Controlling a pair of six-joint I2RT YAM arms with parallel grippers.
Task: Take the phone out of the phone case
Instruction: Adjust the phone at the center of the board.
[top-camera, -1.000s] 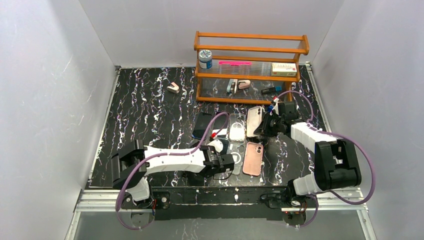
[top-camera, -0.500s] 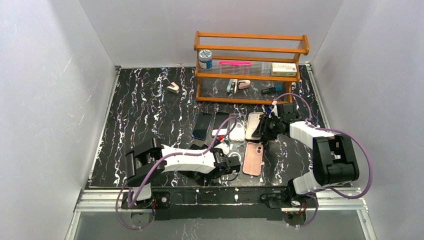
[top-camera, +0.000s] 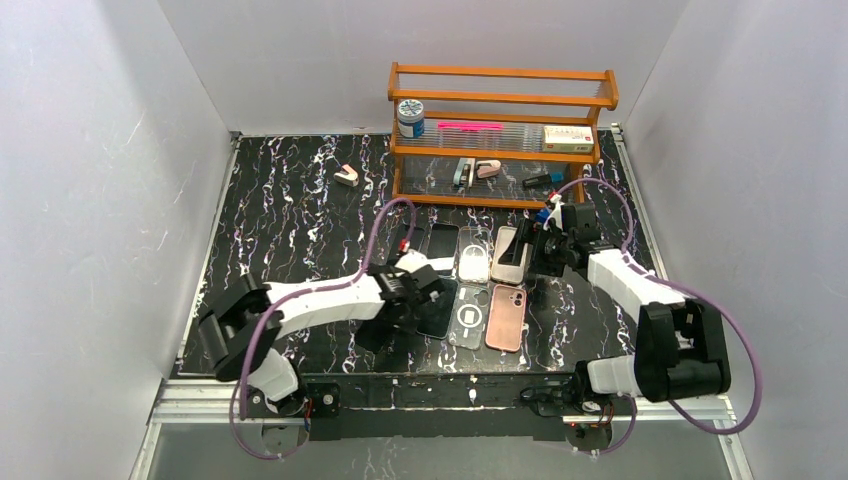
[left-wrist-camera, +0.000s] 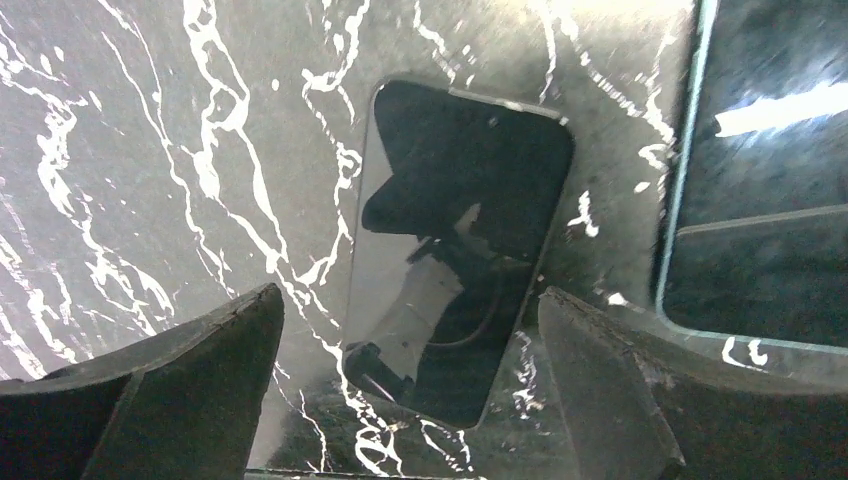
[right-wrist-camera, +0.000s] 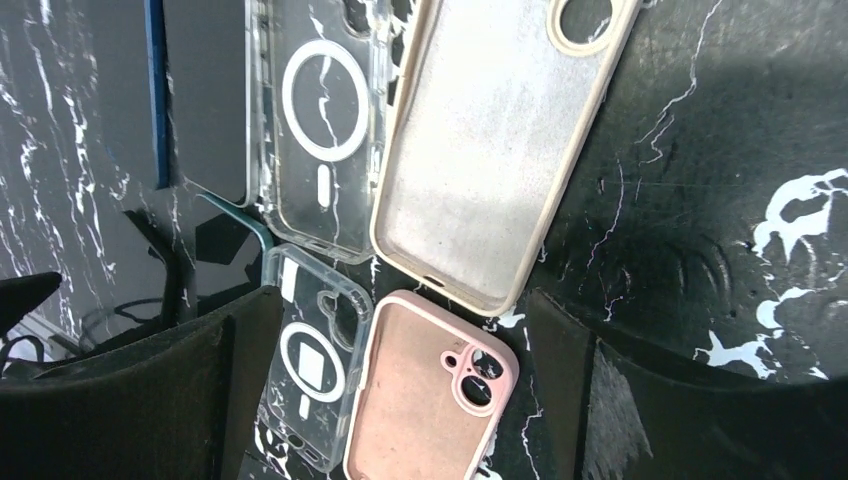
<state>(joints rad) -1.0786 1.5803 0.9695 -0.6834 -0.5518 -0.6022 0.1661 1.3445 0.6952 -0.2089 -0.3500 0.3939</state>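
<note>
A black phone (left-wrist-camera: 455, 250) lies screen up on the marbled table, and in the left wrist view my left gripper (left-wrist-camera: 408, 325) hangs open just over its near end. Whether it sits in a phone case I cannot tell. From above, the left gripper (top-camera: 426, 284) is at the left end of the phones. My right gripper (right-wrist-camera: 402, 300) is open over an empty beige case (right-wrist-camera: 490, 150) and an empty pink case (right-wrist-camera: 425, 400), touching neither. In the top view the right gripper (top-camera: 535, 252) stands beside the beige case (top-camera: 510, 255).
Two clear cases (right-wrist-camera: 320, 110) (right-wrist-camera: 308, 365) and two dark phones, one blue-edged (right-wrist-camera: 155, 90) and one teal-edged (right-wrist-camera: 235, 250), lie left of the beige case. A wooden rack (top-camera: 500, 135) stands behind the row. A small pink object (top-camera: 347, 176) lies at the back left.
Both grippers have opened. The right one let the beige case down flat. The left arm moved back and left from the front clear case to the phones.
</note>
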